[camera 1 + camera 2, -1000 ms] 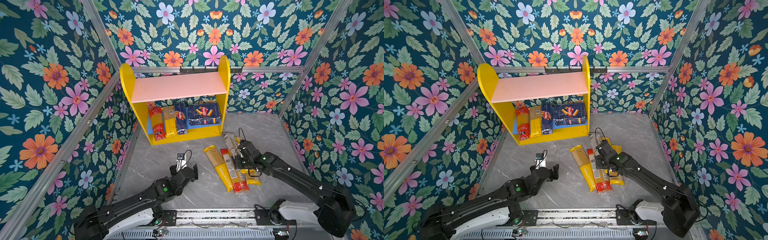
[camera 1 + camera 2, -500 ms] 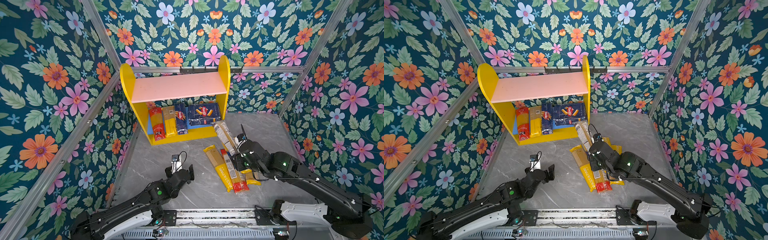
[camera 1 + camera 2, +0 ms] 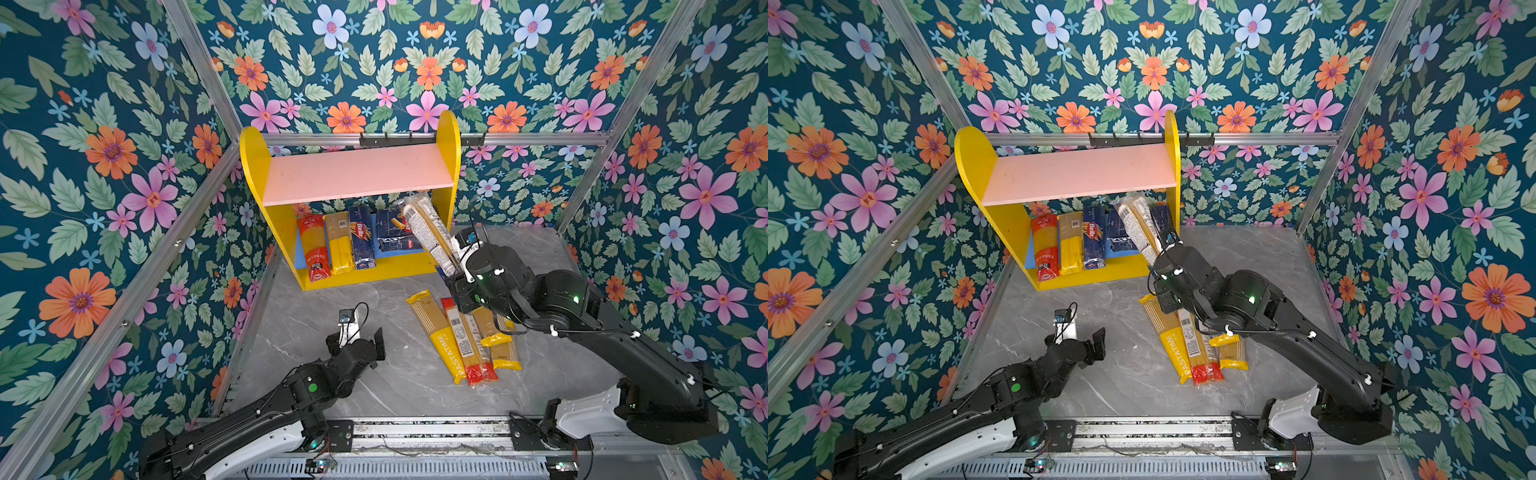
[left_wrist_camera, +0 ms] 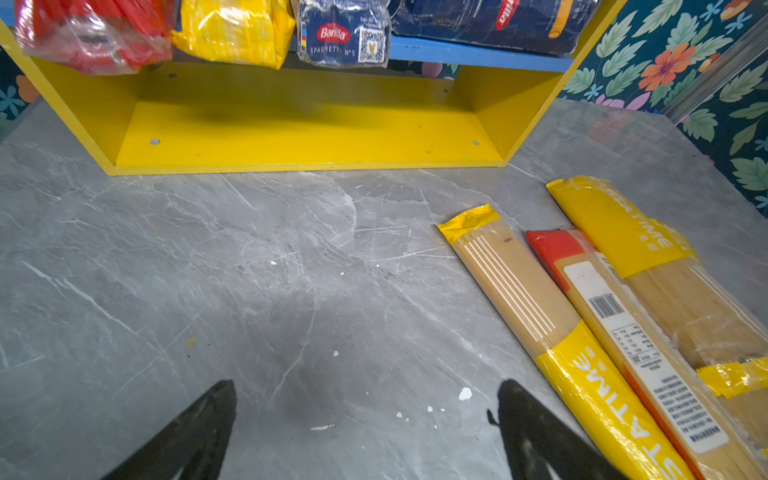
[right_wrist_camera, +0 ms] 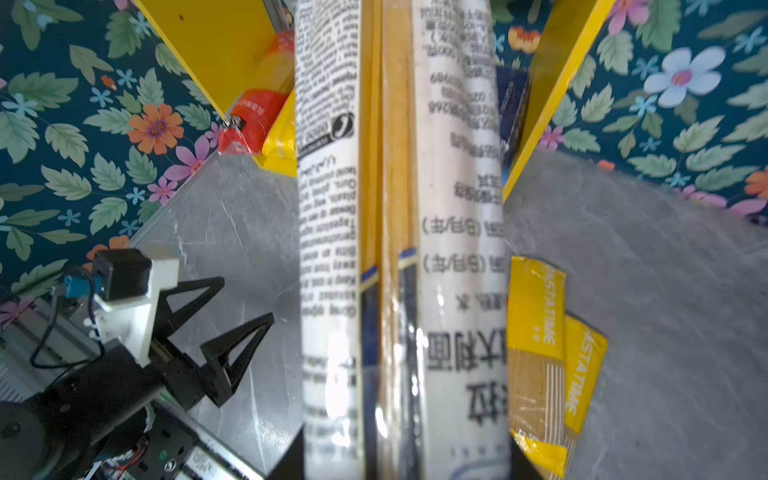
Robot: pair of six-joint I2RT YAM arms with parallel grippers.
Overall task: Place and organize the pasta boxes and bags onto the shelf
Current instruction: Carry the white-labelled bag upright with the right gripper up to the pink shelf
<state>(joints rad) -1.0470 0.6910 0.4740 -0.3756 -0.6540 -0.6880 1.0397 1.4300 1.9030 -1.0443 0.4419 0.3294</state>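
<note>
In the last second my right gripper (image 3: 449, 270), clamped on the clear bag (image 3: 422, 224), raised it off the grey table (image 3: 324, 299) toward the right end of the shelf (image 3: 357, 176). My left gripper (image 3: 357, 338) gaped empty. Floral walls (image 3: 104, 166) surrounded us.

Dark teal floral wallpaper (image 3: 374, 62) all round: big pink, orange and pale blue blooms among green leaves, on the back and both side walls. Bare aluminium bars (image 3: 540, 138) follow the seams, one level across the back, others slanting along the corners. A black hooked bracket (image 3: 386, 140) sits on that back bar. Down below, a grey marble-look floor (image 3: 395, 395), veined white, dotted with white flecks (image 4: 465, 393). The light is bright and even, the shadows soft.
</note>
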